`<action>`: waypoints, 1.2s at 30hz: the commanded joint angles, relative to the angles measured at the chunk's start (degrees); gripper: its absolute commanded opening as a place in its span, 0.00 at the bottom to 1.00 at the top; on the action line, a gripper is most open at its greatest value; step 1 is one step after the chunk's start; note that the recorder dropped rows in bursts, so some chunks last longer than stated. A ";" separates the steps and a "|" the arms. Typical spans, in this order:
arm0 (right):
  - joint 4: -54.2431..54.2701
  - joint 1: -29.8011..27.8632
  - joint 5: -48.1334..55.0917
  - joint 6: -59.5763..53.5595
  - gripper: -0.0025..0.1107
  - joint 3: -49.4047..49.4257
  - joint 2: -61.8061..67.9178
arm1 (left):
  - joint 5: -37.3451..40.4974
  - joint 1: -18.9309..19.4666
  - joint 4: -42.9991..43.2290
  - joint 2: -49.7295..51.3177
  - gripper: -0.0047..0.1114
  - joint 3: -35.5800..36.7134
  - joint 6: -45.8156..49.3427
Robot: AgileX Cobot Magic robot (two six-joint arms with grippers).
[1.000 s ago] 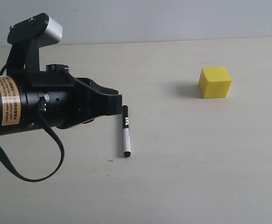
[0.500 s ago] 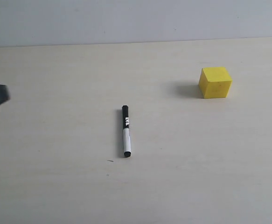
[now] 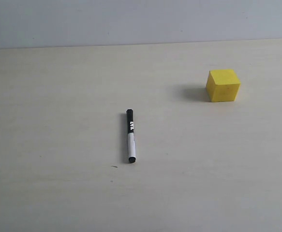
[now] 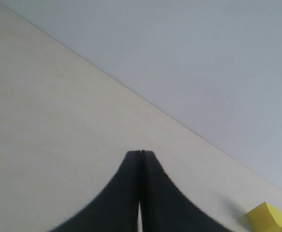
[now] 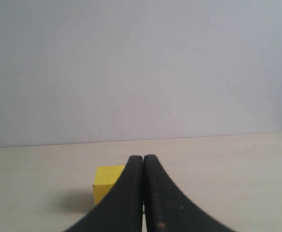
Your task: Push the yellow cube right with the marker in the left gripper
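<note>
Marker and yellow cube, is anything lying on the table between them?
Nothing. In the exterior view, the stretch of table from the marker to the yellow cube is bare.

This looks like a robot test bench in a lab or research room. A broad, pale cream tabletop (image 3: 58,193) with a matte, faintly grained surface runs back to a plain light grey wall (image 3: 131,19), all evenly lit. The things lying on it read as test props: a marker (image 3: 130,136) and a small yellow cube (image 3: 223,85), well apart. The wrist views show the black curved fingers of the left gripper (image 4: 140,153) and the right gripper (image 5: 143,157), each pair pressed together, over the same tabletop.
</note>
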 commanded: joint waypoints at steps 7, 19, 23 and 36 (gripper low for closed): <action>-0.06 -0.43 -0.28 -0.06 0.02 0.24 -0.39 | -1.97 2.84 1.56 -0.52 0.04 3.26 0.14; -0.06 -0.43 -0.28 -0.06 0.02 0.24 -0.39 | -1.95 3.47 -3.86 -0.61 0.04 3.26 15.96; -0.06 -0.43 -0.28 -0.06 0.02 0.24 -0.39 | -8.08 5.49 -19.46 -0.61 0.04 3.26 44.73; -0.06 -0.43 -0.28 -0.06 0.02 0.24 -0.39 | -7.04 7.46 -14.96 -0.61 0.04 3.26 39.18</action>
